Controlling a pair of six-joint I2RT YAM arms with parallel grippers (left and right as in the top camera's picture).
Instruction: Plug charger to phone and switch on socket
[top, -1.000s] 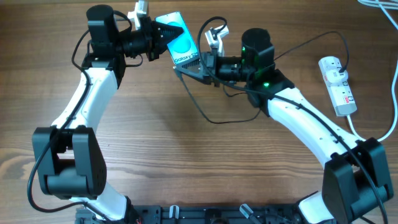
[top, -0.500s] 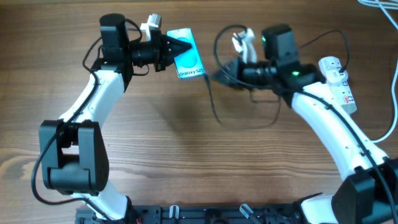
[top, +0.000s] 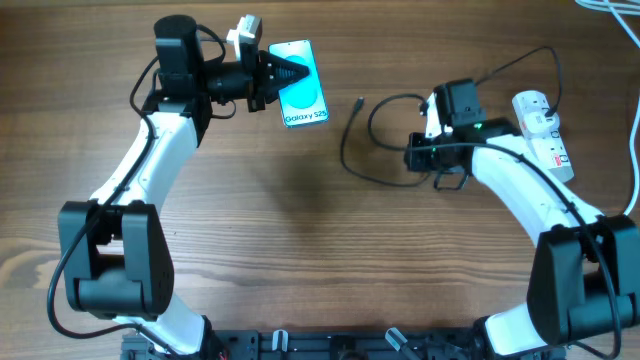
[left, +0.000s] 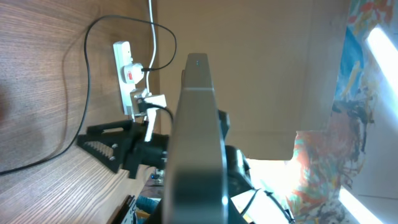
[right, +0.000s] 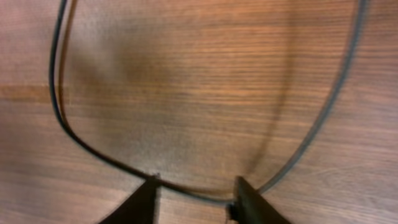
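Right gripper (right: 193, 190) let go of the charger (top: 345, 158), jaws now parted, and pulled back toward 4 o'clock over the cable loop. Connector tip (top: 360, 102) dropped onto the table (top: 300, 230), apart from the phone (top: 303, 85). Phone straightened, shifted slightly toward 4 o'clock.

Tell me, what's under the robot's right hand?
The black cable lies under the right gripper, curving across the wooden table below its open jaws. From above, the right arm hides part of it.

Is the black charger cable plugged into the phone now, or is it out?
Out. The thin black cable's small connector tip lies on the wooden table, apart from the blue-screened smartphone.
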